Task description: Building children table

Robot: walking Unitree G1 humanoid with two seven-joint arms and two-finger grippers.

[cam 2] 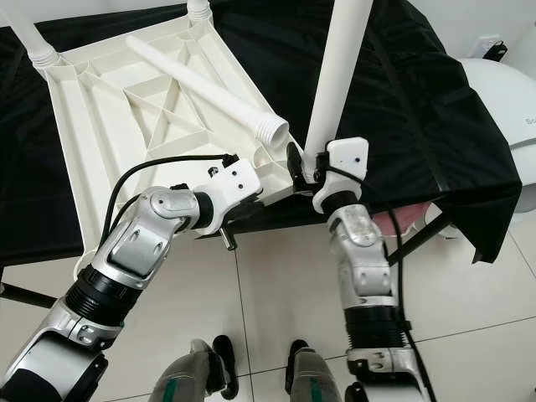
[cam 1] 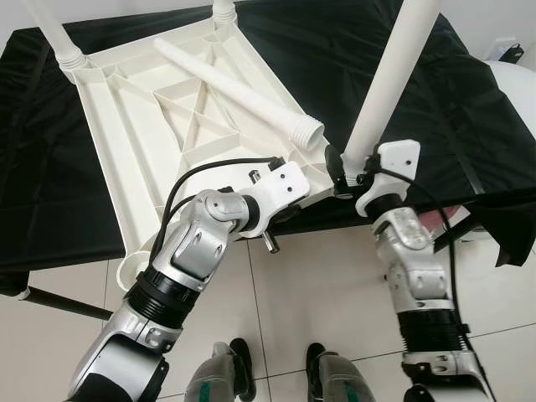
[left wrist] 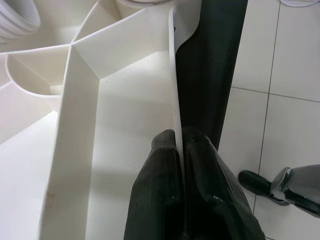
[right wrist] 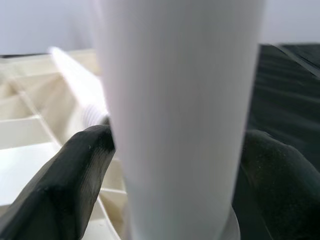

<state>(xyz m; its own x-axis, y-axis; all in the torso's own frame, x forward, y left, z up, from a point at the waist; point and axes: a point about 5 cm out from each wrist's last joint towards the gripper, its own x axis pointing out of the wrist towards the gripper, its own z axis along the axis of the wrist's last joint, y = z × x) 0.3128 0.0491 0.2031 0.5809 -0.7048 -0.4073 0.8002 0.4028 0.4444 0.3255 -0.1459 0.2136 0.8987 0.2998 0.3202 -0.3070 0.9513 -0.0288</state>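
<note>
Nearest us are our own two feet (cam 1: 276,368) on the tiled floor (cam 1: 318,293), just below the counter edge.

On the left, the left gripper (left wrist: 181,165) has its jaws pressed shut on the thin near rim of the upturned tabletop (cam 1: 126,142), which lies underside up on the black cloth (cam 1: 42,167) covering the counter. Two legs already stand at the far corners: one far-left leg (cam 1: 54,29), one far-middle leg (cam 1: 224,8). A loose leg (cam 1: 234,88) lies slantwise across the ribs, its threaded end pointing at the near right corner.

On the right, the right gripper (cam 1: 356,167) has its jaws closed around the upright leg (cam 1: 389,75), low down near its base, with that base at the near right corner of the tabletop. We cannot tell whether its thread has entered the socket.

We judge this leg is being fitted. The risks: if the leg tilts, the thread could cross and jam; the tabletop overhangs the counter edge, so a hard downward push could tip it; the slippery cloth may let it slide; and the loose leg could roll off.
</note>
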